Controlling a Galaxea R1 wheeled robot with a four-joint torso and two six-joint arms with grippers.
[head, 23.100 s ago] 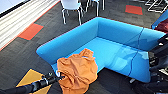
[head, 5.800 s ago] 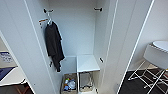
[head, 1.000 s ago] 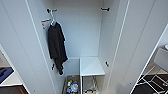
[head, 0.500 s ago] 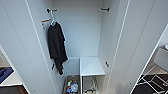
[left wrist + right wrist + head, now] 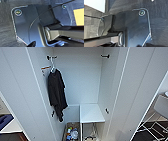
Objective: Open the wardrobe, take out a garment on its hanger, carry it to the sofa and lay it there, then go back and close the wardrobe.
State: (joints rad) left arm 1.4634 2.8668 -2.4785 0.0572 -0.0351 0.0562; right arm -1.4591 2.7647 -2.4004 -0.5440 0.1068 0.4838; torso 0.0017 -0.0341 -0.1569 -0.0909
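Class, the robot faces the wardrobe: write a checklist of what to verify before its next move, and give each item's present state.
1. Wardrobe doors open: ok, the inside shows.
2. Orange garment gone from the rail: ok, a black shirt hangs there, nothing orange.
3. Nothing sticking out past the door line: cannot tell; the shirt hangs near the left door.
4. Box on the wardrobe floor tucked inside: ok.
5. Grippers free: ok.
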